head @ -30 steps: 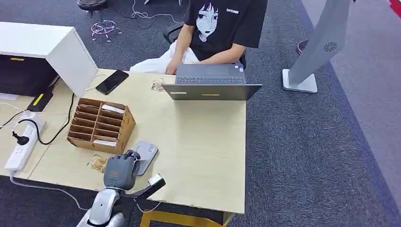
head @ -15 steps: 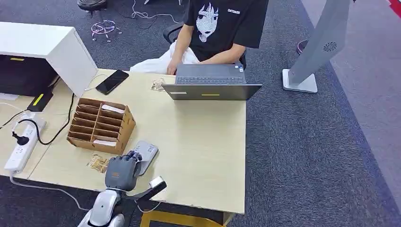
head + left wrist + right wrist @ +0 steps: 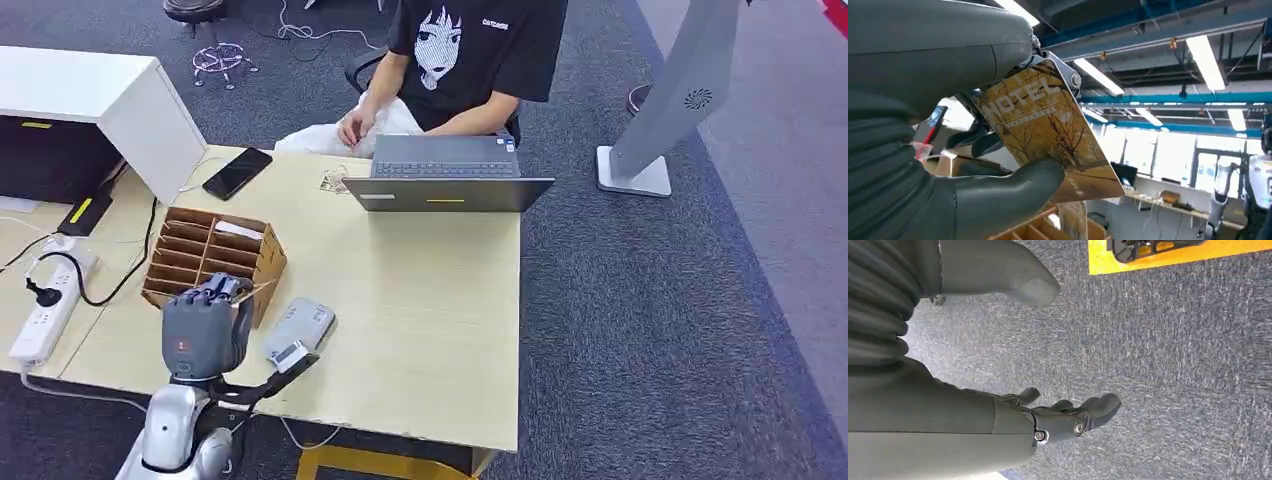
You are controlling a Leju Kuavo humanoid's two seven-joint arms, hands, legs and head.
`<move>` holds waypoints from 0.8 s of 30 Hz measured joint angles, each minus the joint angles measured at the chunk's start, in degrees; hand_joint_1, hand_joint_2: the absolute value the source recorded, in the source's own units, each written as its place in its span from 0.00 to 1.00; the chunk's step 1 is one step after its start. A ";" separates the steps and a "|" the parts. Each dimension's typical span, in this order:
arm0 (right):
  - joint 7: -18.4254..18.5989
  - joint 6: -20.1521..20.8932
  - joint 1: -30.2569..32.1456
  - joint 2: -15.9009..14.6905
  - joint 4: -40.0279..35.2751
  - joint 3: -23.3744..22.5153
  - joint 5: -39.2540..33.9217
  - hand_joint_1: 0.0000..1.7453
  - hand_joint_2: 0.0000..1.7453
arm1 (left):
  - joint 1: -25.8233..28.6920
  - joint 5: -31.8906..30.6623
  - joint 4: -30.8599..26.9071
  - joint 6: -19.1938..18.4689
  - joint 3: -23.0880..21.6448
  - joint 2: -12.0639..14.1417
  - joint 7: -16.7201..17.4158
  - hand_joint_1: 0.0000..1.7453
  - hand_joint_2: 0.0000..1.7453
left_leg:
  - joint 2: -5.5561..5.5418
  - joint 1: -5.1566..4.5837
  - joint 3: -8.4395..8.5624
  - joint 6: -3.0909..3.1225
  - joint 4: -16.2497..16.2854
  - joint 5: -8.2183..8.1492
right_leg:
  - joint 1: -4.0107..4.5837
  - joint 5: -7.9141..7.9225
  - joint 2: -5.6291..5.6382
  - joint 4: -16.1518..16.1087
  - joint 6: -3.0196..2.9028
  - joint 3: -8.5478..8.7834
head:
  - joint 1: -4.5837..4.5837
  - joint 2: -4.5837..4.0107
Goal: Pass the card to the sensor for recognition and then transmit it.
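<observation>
My left hand (image 3: 205,330) is raised over the table's near left part, just in front of the cardboard organizer (image 3: 215,258). In the left wrist view the left hand (image 3: 923,125) pinches a yellow-brown card (image 3: 1048,130) printed "HOTEL" between its thumb and fingers. The grey sensor (image 3: 300,330) lies flat on the table just right of that hand. My right hand (image 3: 998,415) hangs over grey carpet with its fingers apart and nothing in them.
A person (image 3: 460,60) sits at the far side behind an open laptop (image 3: 447,175). A black phone (image 3: 237,172) lies at the back left, next to a white box (image 3: 100,100). A power strip (image 3: 45,305) with cables lies at the left edge of the wooden table (image 3: 420,300).
My left hand has moved left and up from beside the sensor to in front of the organizer. The card that lay on the table there is now hidden behind it in the head view. The person's hand shifted a little at the lap.
</observation>
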 joint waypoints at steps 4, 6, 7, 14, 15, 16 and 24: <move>0.04 -0.09 0.16 0.00 0.00 0.00 0.83 0.00 1.00 | -0.44 2.19 -9.29 0.04 4.70 -3.45 -11.48 1.00 1.00 | -0.02 -0.01 0.00 0.00 0.01 0.00 | -0.01 0.00 -0.02 0.00 0.00 0.00 | 0.02 0.00; 0.22 -0.17 0.22 0.07 0.00 0.00 1.29 0.00 1.00 | -1.54 5.85 -13.95 0.07 7.71 -6.08 -19.16 1.00 1.00 | -0.02 -0.01 0.00 0.00 0.01 0.00 | -0.01 0.00 -0.01 0.00 0.00 0.00 | 0.02 0.00; 0.31 -0.22 0.24 0.09 0.00 0.00 1.29 0.00 1.00 | -2.19 7.35 -15.89 0.15 8.96 -7.33 -22.34 1.00 1.00 | -0.02 -0.02 0.00 0.00 0.01 0.00 | -0.02 0.00 -0.02 0.00 0.01 0.00 | 0.02 0.00; 0.31 -0.31 0.24 0.42 0.02 0.00 1.29 0.00 1.00 | -3.68 9.54 -22.85 0.31 13.57 -12.41 -26.77 1.00 1.00 | -0.02 -0.01 0.02 0.00 0.00 0.00 | 0.00 0.00 -0.02 0.00 0.00 0.00 | 0.00 0.00; 0.39 -0.22 0.23 0.42 0.02 0.00 1.29 0.00 1.00 | -3.89 10.67 -23.34 0.31 14.14 -13.27 -29.23 1.00 1.00 | -0.02 -0.01 0.02 0.00 0.00 0.00 | 0.00 0.00 -0.02 0.00 0.00 0.00 | 0.00 0.00; 0.50 -0.07 0.24 0.42 0.02 0.00 1.31 0.00 1.00 | -4.24 12.12 -23.75 0.31 15.06 -14.25 -32.84 1.00 1.00 | -0.02 -0.01 0.01 0.00 0.00 0.00 | -0.01 0.00 -0.02 0.00 0.00 0.00 | 0.00 0.00; 1.31 0.81 0.32 0.42 0.02 0.00 1.88 0.00 1.00 | -7.63 9.85 -23.99 0.28 19.32 -18.58 -38.46 1.00 1.00 | -0.02 -0.02 0.01 0.01 0.01 0.00 | -0.02 0.00 -0.02 0.00 0.01 0.01 | 0.02 0.00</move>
